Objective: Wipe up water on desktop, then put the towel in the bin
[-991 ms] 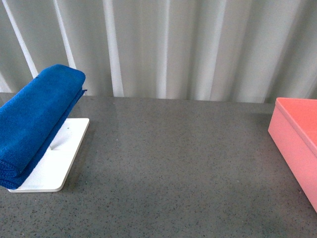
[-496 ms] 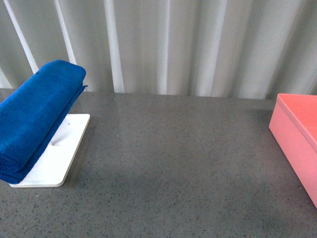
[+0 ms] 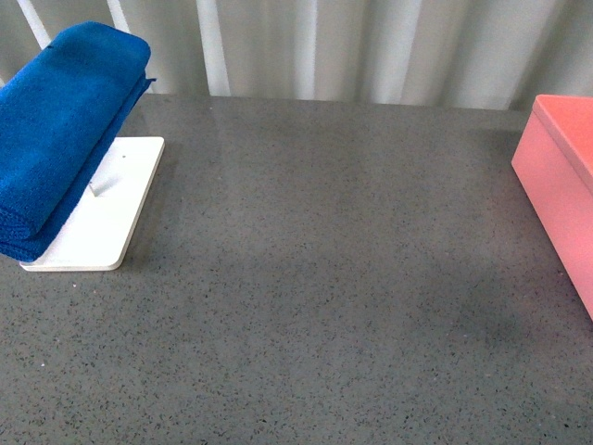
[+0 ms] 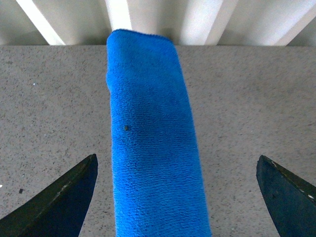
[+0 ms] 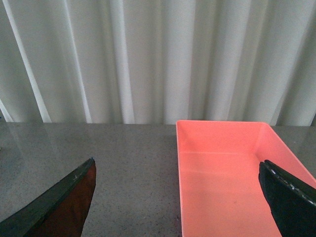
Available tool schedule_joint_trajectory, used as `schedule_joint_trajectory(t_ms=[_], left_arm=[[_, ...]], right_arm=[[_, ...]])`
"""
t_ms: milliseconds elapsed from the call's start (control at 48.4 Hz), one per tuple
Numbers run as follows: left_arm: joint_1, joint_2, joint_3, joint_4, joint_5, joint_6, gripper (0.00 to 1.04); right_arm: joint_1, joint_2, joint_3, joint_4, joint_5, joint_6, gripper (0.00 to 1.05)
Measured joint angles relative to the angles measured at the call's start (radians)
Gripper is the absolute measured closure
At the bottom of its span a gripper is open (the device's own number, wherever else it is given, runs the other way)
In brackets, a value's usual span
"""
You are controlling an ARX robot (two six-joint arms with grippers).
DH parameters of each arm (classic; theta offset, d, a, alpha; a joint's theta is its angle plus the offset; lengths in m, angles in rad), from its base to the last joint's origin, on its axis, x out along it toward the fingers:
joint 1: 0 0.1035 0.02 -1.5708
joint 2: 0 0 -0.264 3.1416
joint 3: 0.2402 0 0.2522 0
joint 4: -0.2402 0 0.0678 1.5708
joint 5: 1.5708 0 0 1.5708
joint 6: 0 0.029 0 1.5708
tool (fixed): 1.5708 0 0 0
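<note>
The blue towel [image 3: 65,120] lies folded over a rack on the left of the speckled grey desktop [image 3: 324,278]. The salmon-pink bin [image 3: 561,176] stands at the right edge. Neither arm shows in the front view. In the left wrist view my left gripper [image 4: 176,163] is open above the towel [image 4: 150,133], one dark finger [image 4: 64,197] on each side and clear of the cloth. My right gripper [image 5: 176,164] is open and points level toward the bin [image 5: 178,168], which is empty inside. No water shows in any view.
The rack's white base [image 3: 102,222] rests flat on the desktop under the towel. A white ribbed wall [image 3: 371,46] runs along the desk's far edge. Bare grey surface stretches between rack and bin.
The front view has tilted downward, so the towel, rack and bin sit higher in the picture and more of the near desktop shows. The objects themselves have not moved.
</note>
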Motion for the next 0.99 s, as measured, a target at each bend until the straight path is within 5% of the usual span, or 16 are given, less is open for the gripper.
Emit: schedule_joint_trajectory(t_ms=[413, 991], left_arm=[[-0.001, 0.176, 0.159, -0.061, -0.103, 0.058, 0.07], [0.014, 0.251, 0.160, -0.024, -0.117, 0.073, 0.07]], right_arm=[[0.000, 0.000, 0.000, 0.000, 0.000, 0.000, 0.07], [0.000, 0.000, 0.000, 0.000, 0.000, 0.000, 0.07]])
